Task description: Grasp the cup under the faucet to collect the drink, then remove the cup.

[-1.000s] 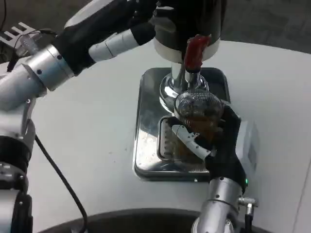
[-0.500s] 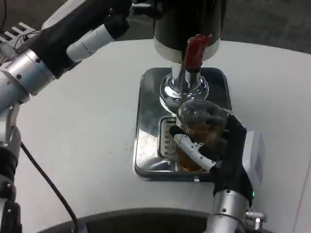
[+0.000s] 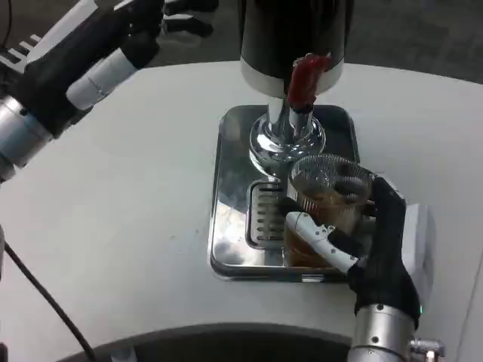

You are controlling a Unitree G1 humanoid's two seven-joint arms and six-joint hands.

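On tray [image 3: 226,188], right hand [image 3: 377,256] grips full cup [image 3: 326,215]; left hand [image 3: 128,41] fingers unclear. Quick pull-away w/ tilt could slosh drink.

Cup [image 3: 326,207] on tray [image 3: 230,196] — just right of faucet [image 3: 287,136], dispenser [image 3: 294,34] behind.

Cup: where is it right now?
Head view, right of centre: the cup, holding brown drink, is gripped by the right hand over the metal tray, just front-right of the faucet.
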